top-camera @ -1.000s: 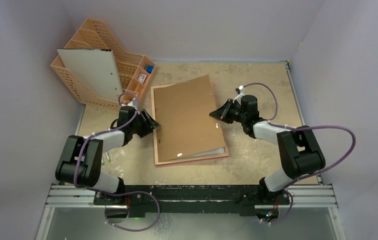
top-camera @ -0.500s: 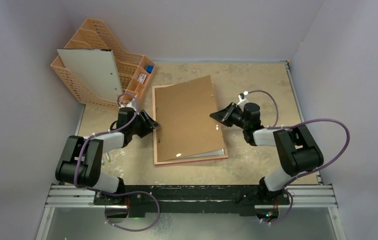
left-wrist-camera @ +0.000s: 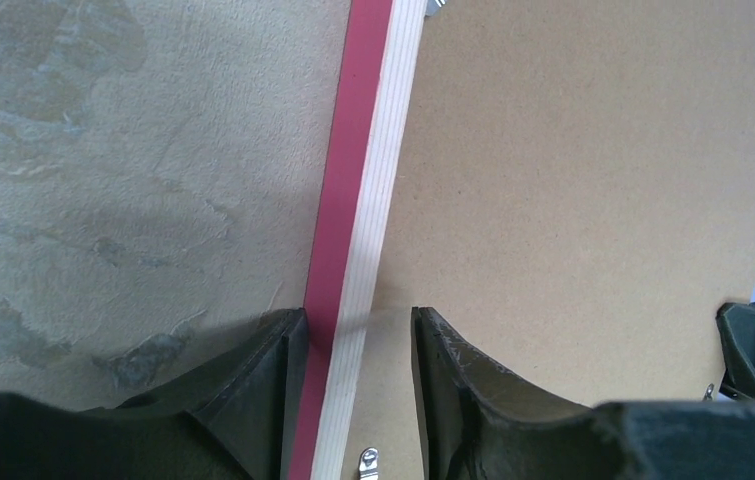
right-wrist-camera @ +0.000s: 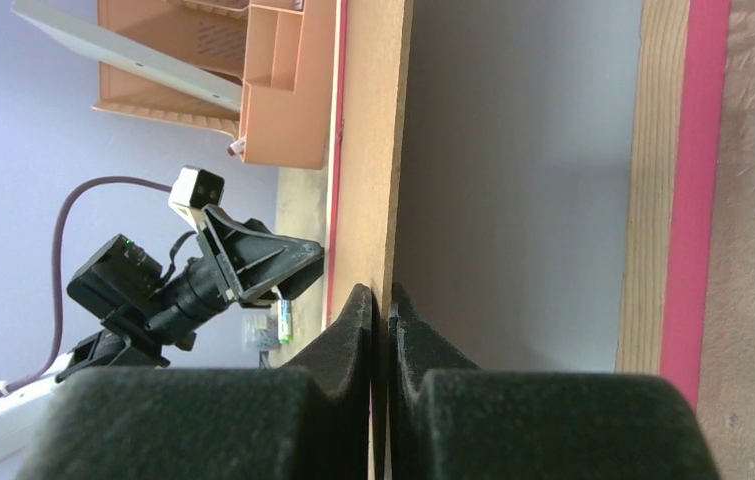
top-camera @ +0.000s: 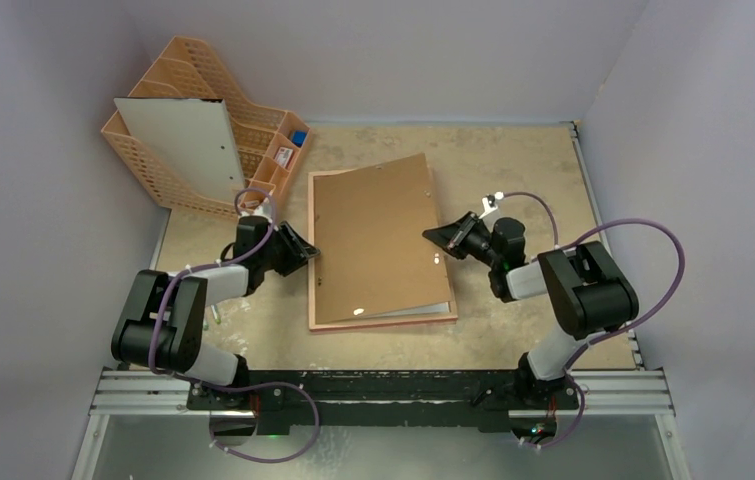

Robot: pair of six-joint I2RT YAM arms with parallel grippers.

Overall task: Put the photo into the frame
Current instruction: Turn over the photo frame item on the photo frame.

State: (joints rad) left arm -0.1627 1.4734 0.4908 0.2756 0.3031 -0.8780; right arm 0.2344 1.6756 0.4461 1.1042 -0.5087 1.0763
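My right claw [right-wrist-camera: 381, 295] is pinched tight on the 3 o'clock edge of the backing board [right-wrist-camera: 373, 150], holding that edge a little up off the frame [top-camera: 383, 322]. My left claw [left-wrist-camera: 358, 320] stands partly open astride the frame's 9 o'clock rail. One finger is outside the pink edge and one is over the board, gripping nothing. The frame lies face down in the middle of the table [top-camera: 513, 160]. Under the board shows a pale sheet, which I take for the photo [right-wrist-camera: 513, 200] face down, though no print shows. The board sits askew of the rails. Lowered like this, it could ride onto a rail instead of seating. With the frame unclamped, a tug could also slide it toward the orange organiser [top-camera: 253, 140] at 11 o'clock.
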